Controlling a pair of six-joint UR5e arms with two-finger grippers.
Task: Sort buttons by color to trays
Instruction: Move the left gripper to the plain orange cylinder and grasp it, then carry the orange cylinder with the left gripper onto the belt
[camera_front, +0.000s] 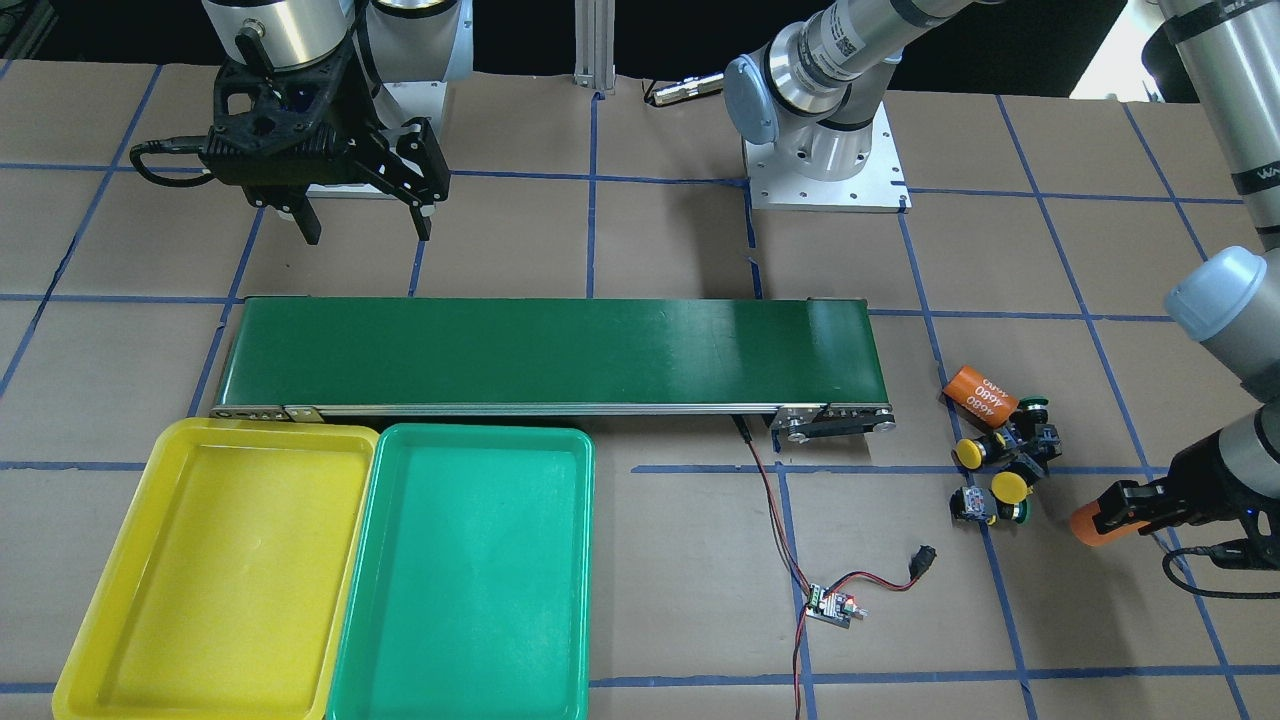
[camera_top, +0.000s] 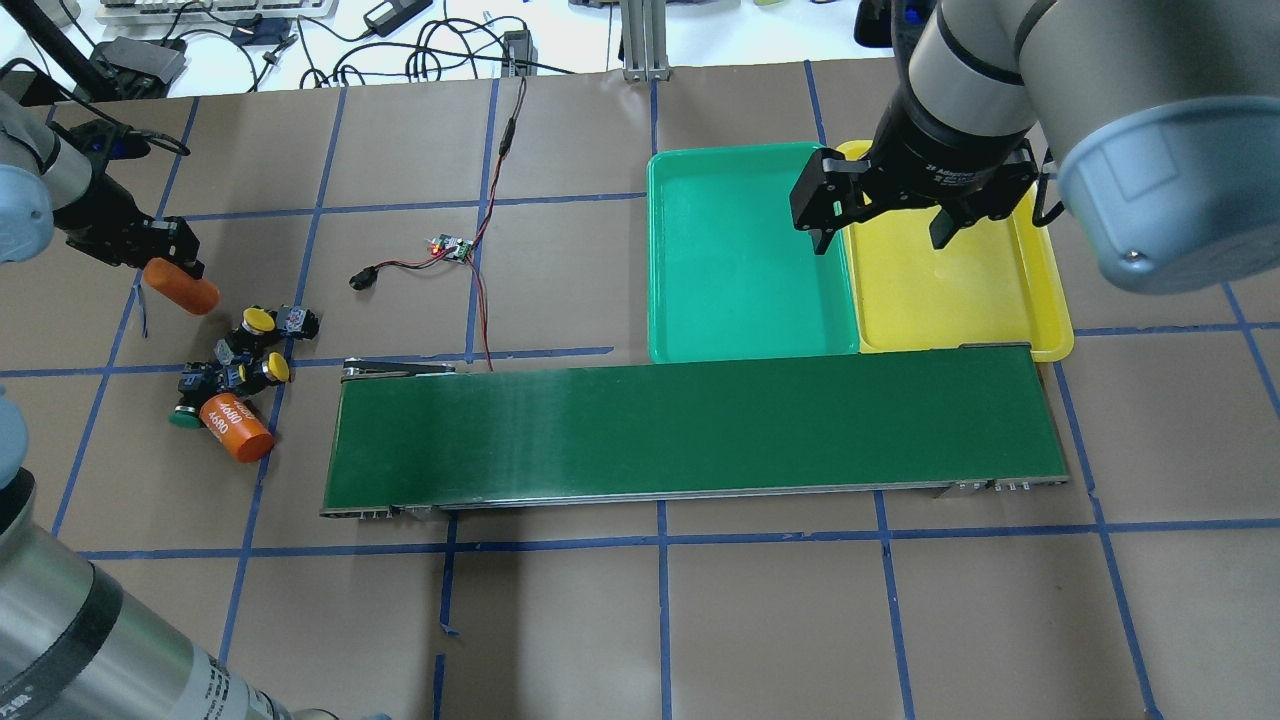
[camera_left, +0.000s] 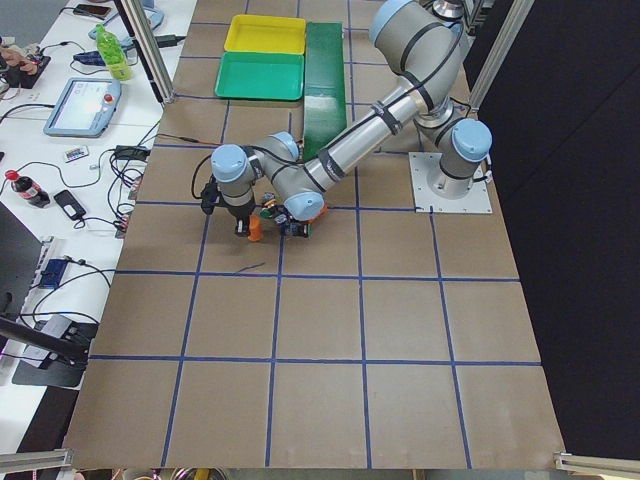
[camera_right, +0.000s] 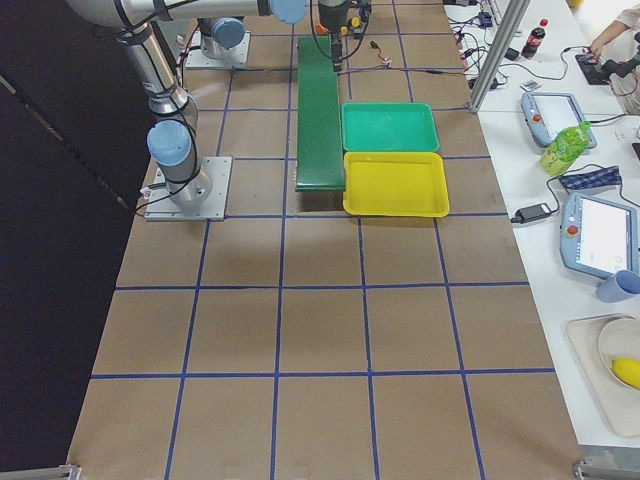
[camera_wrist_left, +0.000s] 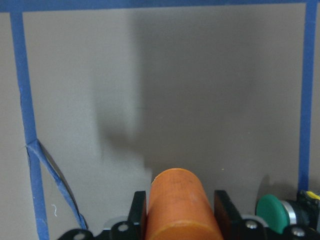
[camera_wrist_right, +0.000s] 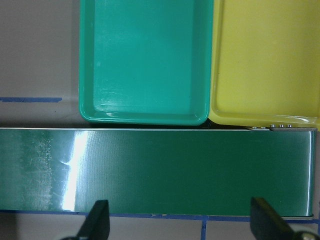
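Note:
Several buttons (camera_front: 1000, 462) lie in a loose pile on the paper past the belt's end, showing two yellow caps (camera_top: 259, 319) and green caps (camera_front: 1035, 405). Just beside the pile, my left gripper (camera_front: 1112, 512) is shut on an orange cylinder (camera_wrist_left: 179, 200), held low over the table, with one green cap (camera_wrist_left: 272, 212) at its side. My right gripper (camera_top: 880, 240) hangs open and holds nothing, above the belt's other end near the trays. The yellow tray (camera_front: 215, 560) and green tray (camera_front: 470, 570) sit side by side, both bare inside.
A long dark-green conveyor belt (camera_front: 550, 350) runs behind the trays. A second orange cylinder (camera_front: 980, 395) lies against the buttons. A small controller board (camera_front: 830, 605) with red and black wires lies in front of the belt.

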